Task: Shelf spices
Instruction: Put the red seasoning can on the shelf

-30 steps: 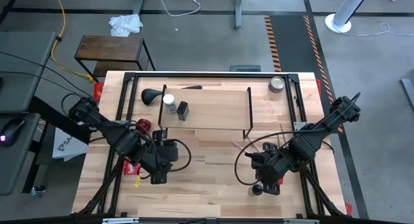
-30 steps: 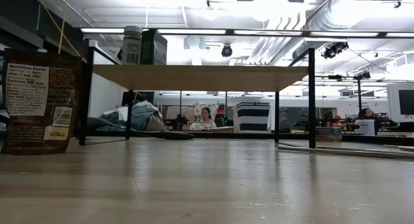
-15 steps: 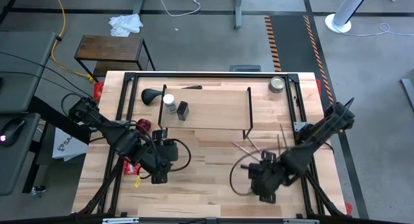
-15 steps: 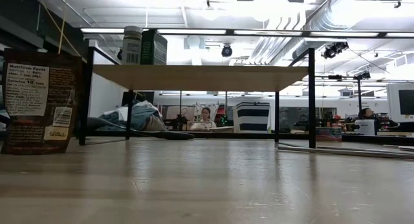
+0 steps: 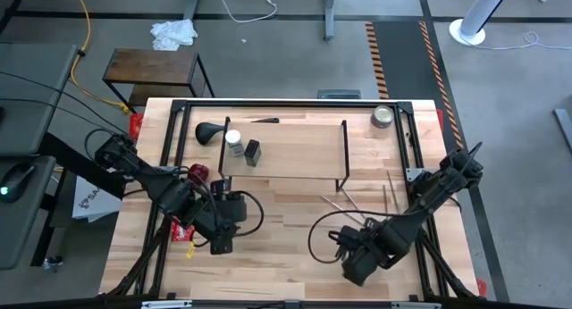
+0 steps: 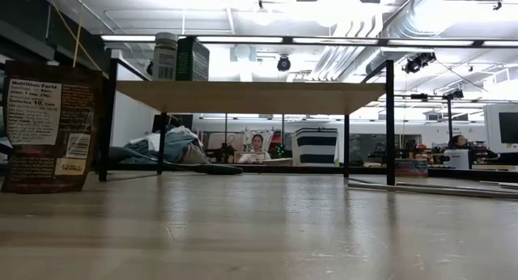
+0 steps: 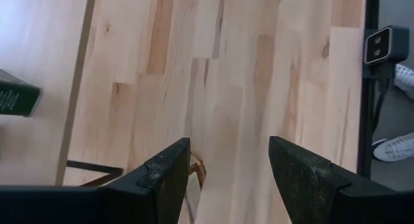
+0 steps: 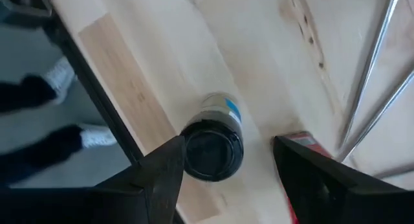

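The shelf point(image 5: 281, 153) stands at the table's far middle on black rod frames. On its board stand a clear white-capped jar point(image 5: 234, 141) and a dark box point(image 5: 253, 152); the low view shows the jar point(image 6: 165, 55) and the box point(image 6: 193, 60) on the board point(image 6: 251, 95). A black-capped spice jar point(image 8: 213, 146) stands on the table near the front edge. My right gripper point(image 8: 226, 169) hangs open above it, pointing down, one finger on either side, apart from it. In the high view this gripper point(image 5: 357, 264) hides the jar. My left gripper point(image 7: 229, 159) waits open above the table's left half point(image 5: 219, 242).
A round silver tin point(image 5: 384, 117) sits at the far right. A red-capped thing point(image 5: 197, 173) and a red packet point(image 5: 183, 233) lie under my left arm. Thin metal rods point(image 5: 344, 200) lie right of centre. A printed pouch point(image 6: 48, 126) stands at the low view's left.
My right gripper has gone down and toward the table's near edge, rolling about its own axis, and now stands over the black-capped jar, hiding it in the high view. The jar has stayed in place.
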### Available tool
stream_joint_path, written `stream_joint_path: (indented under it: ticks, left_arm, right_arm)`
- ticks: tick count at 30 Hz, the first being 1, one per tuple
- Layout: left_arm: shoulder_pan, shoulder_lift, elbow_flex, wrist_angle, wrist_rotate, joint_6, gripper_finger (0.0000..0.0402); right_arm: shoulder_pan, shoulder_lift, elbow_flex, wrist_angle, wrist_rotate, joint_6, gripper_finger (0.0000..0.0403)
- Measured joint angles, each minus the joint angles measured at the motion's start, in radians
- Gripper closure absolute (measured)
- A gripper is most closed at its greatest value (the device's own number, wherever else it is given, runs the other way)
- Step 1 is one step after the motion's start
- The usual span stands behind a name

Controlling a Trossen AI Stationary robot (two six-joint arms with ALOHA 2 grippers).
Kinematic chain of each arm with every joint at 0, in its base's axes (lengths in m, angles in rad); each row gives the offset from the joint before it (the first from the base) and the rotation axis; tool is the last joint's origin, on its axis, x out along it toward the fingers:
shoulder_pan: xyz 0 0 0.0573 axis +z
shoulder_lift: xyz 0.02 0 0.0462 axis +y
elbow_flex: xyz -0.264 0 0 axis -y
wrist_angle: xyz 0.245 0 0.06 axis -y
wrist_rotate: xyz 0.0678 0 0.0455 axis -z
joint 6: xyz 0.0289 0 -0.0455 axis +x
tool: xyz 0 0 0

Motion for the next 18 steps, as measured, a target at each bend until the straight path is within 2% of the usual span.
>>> stream_joint_path:
  ticks: [6, 18]
  left_arm:
    - [0.0, 0.0, 0.0, 0.016, 0.01, -0.02, 0.0197]
    - [0.002, 0.0, 0.0, 0.016, 0.053, -0.026, 0.0197]
  right_arm:
    - [0.001, 0.006, 0.0, 0.006, -0.014, 0.13, 0.0169]
    - [0.01, 0.042, 0.0, 0.011, -0.036, 0.211, 0.0169]
